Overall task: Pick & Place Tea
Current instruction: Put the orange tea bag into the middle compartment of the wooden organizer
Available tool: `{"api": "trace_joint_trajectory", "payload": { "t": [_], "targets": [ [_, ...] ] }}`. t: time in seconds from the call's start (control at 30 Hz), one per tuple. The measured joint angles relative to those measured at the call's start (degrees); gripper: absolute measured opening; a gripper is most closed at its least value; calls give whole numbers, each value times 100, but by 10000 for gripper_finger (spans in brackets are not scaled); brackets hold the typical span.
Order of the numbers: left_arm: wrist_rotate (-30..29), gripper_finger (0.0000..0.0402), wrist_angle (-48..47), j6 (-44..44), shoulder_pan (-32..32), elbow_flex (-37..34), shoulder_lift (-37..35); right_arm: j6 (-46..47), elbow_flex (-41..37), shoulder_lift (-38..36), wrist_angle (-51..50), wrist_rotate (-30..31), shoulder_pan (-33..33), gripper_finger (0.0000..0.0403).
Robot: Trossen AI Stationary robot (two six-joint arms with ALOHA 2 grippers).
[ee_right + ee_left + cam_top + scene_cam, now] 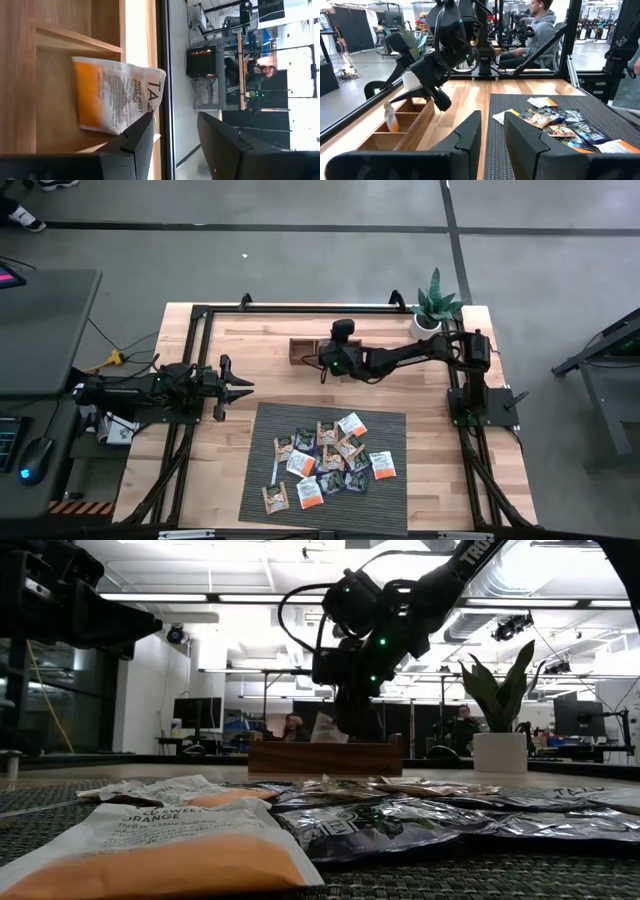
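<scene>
Orange and white, one tea sachet (117, 95) stands on edge in a compartment of the wooden box (304, 350), at twelve o'clock from the dark mat (385, 430). The right gripper (330, 363) hovers above that box, its fingers (135, 137) parted, gripping nothing, just beside the sachet. The other tea sachets (325, 460) lie scattered on the mat. The left gripper (240, 390) waits at nine o'clock over the wooden surface (250, 340), fingers narrowly apart and empty.
</scene>
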Motion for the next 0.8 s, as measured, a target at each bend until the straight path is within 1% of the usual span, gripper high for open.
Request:
{"api": "trace_joint_trajectory", "payload": {
  "t": [0.33, 0.43, 0.53, 0.7, 0.8],
  "targets": [
    [0, 82, 0, 0, 0, 2, 1, 459, 0, 0, -308, -548, -168, 152],
    [0, 82, 0, 1, 1, 0, 1, 395, -1, 0, -320, -539, -174, 152],
    [0, 82, 0, 2, 0, 0, -1, 251, 0, -1, -321, -405, -172, 152],
    [0, 82, 0, 2, 1, 1, 0, 284, -1, -166, -549, 356, -4, 152],
    [0, 82, 0, 1, 1, 2, 1, 656, 0, -416, -1077, 288, 196, 152]
  ]
}}
